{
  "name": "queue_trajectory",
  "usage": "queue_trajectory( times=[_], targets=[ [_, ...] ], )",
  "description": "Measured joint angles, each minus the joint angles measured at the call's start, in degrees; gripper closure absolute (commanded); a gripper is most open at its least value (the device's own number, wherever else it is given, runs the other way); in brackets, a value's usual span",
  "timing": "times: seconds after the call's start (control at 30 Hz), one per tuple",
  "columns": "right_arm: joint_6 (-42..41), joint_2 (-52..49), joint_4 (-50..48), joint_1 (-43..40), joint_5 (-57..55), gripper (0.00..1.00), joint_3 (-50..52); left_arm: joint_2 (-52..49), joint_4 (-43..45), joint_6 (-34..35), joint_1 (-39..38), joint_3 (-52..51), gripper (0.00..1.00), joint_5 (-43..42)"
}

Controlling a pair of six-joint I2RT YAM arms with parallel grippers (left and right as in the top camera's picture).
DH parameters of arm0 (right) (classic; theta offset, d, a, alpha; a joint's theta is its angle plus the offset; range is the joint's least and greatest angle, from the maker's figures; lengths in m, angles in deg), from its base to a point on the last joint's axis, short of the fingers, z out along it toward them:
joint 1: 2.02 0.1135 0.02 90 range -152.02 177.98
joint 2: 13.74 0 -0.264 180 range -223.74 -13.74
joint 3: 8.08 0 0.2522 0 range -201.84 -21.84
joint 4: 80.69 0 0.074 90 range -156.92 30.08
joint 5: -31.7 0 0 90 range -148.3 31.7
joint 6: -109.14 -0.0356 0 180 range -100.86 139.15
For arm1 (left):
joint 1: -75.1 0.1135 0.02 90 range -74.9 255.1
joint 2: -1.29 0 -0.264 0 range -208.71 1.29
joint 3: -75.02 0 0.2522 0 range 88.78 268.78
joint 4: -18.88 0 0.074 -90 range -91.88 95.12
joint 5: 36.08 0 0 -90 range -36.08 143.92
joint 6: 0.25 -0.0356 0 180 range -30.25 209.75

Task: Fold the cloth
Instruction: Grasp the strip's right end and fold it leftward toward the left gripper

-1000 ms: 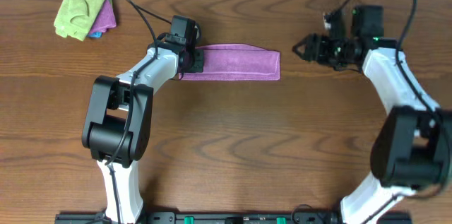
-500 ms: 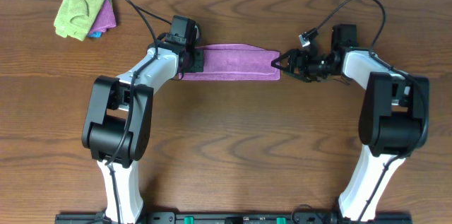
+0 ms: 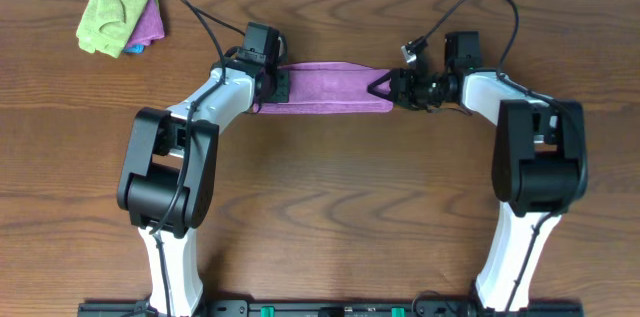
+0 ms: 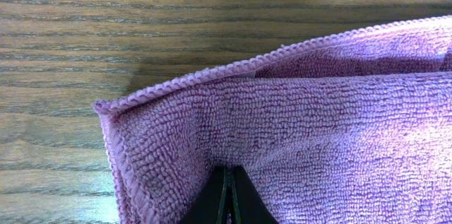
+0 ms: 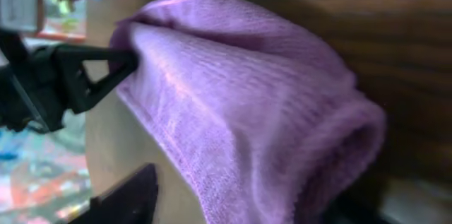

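The purple cloth (image 3: 330, 89) lies folded into a long strip on the wooden table, between the two grippers. My left gripper (image 3: 278, 85) is at its left end. In the left wrist view the jaws (image 4: 228, 194) are pressed together with the cloth (image 4: 296, 125) under and around their tips. My right gripper (image 3: 385, 88) is at the cloth's right end with its fingers apart. In the right wrist view the rolled end of the cloth (image 5: 240, 104) lies between the fingers (image 5: 247, 197). The left gripper (image 5: 106, 68) shows at the far end. The white tag is not visible.
A stack of lime-green, pinkish-purple and blue cloths (image 3: 120, 12) lies at the far left corner of the table. Cables loop above both arms near the back edge.
My right arm has swung left from the table's right side to the cloth's right end, and its open fingers now straddle that end. The left gripper and cloth have stayed put.
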Motion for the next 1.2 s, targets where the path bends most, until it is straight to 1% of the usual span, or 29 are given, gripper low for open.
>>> queue_trajectory(
  times=[0.03, 0.07, 0.2, 0.4, 0.53, 0.67, 0.77, 0.9, 1.03, 1.2],
  targets=[
    [-0.83, -0.22, -0.37, 0.0, -1.16, 0.89, 0.02, 0.0, 0.02, 0.0, 0.0, -0.02, 0.94, 0.02],
    [-1.53, -0.63, -0.5, 0.0, -1.64, 0.99, 0.02, 0.0, 0.02, -0.02, 0.0, -0.02, 0.94, 0.02],
    [-3.96, -1.22, 0.44, 0.0, -2.97, 0.98, -0.22, 0.02, -0.04, 0.02, -0.02, -0.02, 0.94, 0.02],
    [-4.83, 0.04, 7.91, 0.46, -5.95, 0.98, -3.52, 0.02, -0.07, 1.77, -0.09, -0.02, 0.94, 0.04],
    [-3.56, 4.61, 15.28, 2.6, -12.61, 0.99, -7.04, 0.04, -0.11, 2.8, -0.57, -0.02, 0.95, 0.26],
    [-1.92, 10.69, 20.31, 7.32, -23.23, 0.99, -12.28, 0.07, 0.07, 4.66, -1.92, -0.02, 0.94, 0.46],
    [-1.33, 12.85, 21.44, 11.43, -29.07, 0.99, -14.45, 0.07, 0.76, 6.27, -3.45, -0.15, 0.94, 0.48],
    [-0.85, 12.63, 23.19, 15.45, -34.03, 0.99, -14.58, 0.07, 2.32, 7.82, -6.01, -0.5, 0.94, 0.35],
    [-0.42, 12.39, 24.74, 16.17, -36.44, 0.99, -14.53, 0.07, 3.78, 8.87, -7.78, -0.83, 0.94, -0.17],
    [-0.28, 12.39, 26.05, 16.17, -37.59, 0.99, -14.53, 0.0, 6.27, 10.73, -8.52, -1.01, 0.94, -3.78]
  ],
)
